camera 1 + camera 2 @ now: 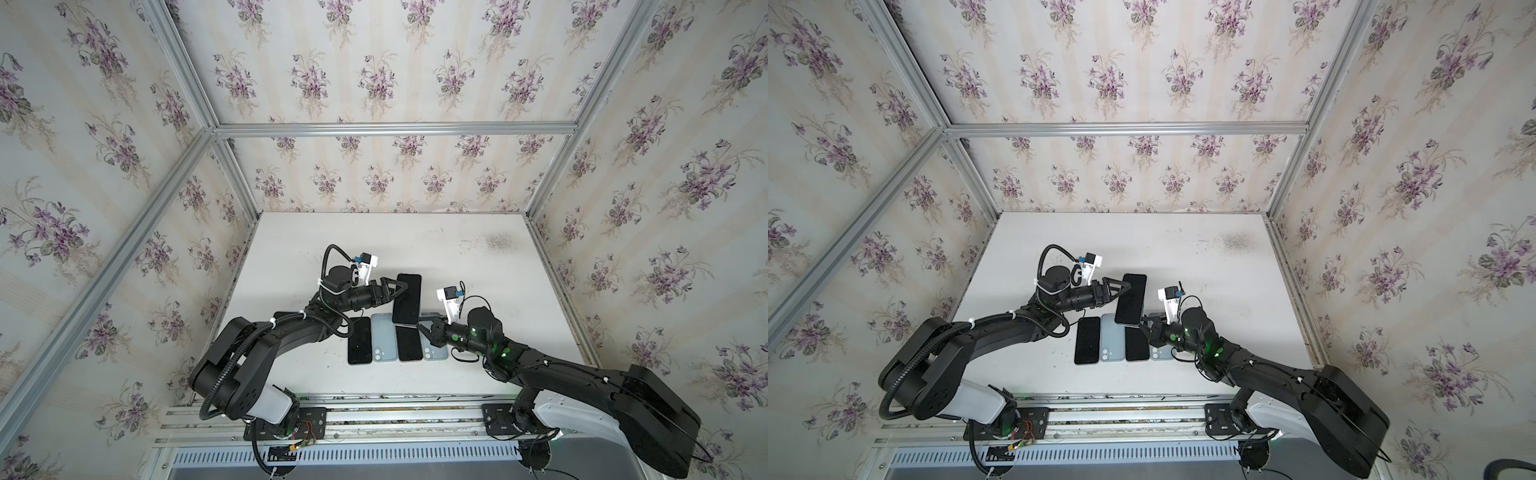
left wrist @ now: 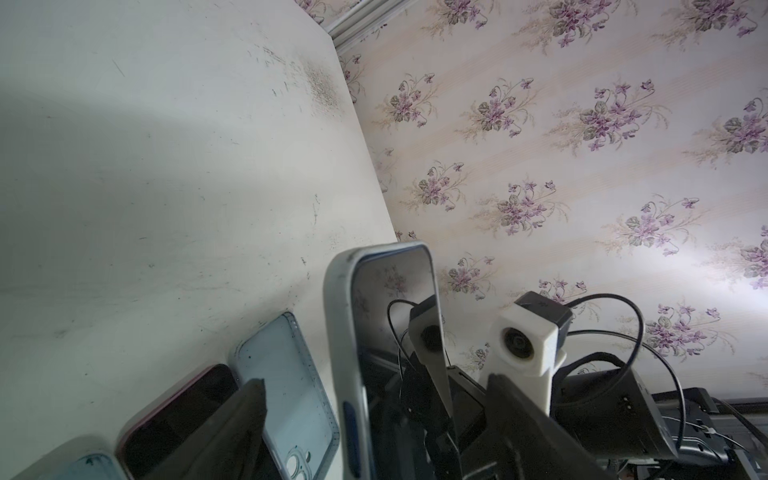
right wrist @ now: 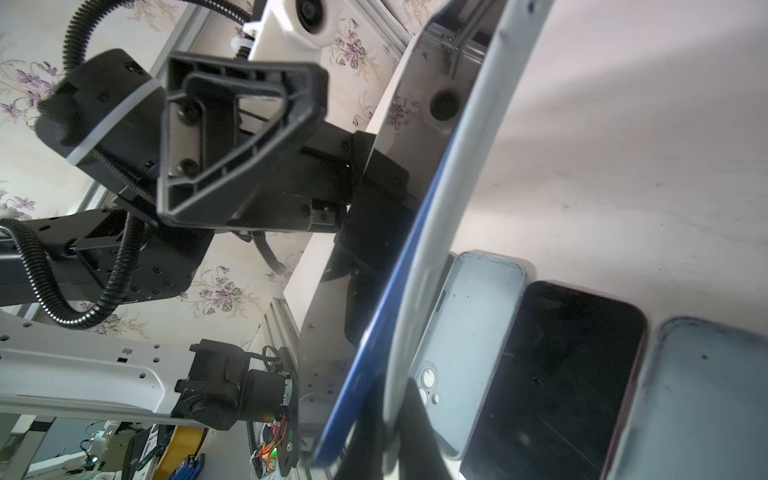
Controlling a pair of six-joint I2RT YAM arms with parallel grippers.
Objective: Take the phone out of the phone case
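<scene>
- Spares lay nearest the robot's base in a flat row on the tabletop (image 1: 457, 249): a dark handset (image 1: 359, 340), an empty pale-blue shell (image 1: 382, 343), a second dark handset (image 1: 409, 345) and another blue shell (image 1: 436, 353). They sat edge to edge, apparently parked out of the working space.
- Just behind that row, the right tool (image 1: 423, 326) was clenched on the lower end of the phone (image 1: 406, 297) case's rim. It held the phone off the tabletop and tilted, so both long sides stood free for the other arm.
- The phone case (image 2: 336, 332) wrapped the phone's far end in the left wrist view. In the right wrist view its pale rim seemed to bow away from the phone's blue edge, though how loose it was could not be told.
- Beyond, the left tool (image 1: 399, 289) was released. Its fingers (image 2: 232, 424) were spread wide to either side of the cased phone and stood apart from it in the left wrist view, likely to take a fresh hold on the rim.
- Farthest back, the scuffed tabletop ran to the wallpapered wall (image 1: 374, 174), a likely spot to set the separated parts down.
</scene>
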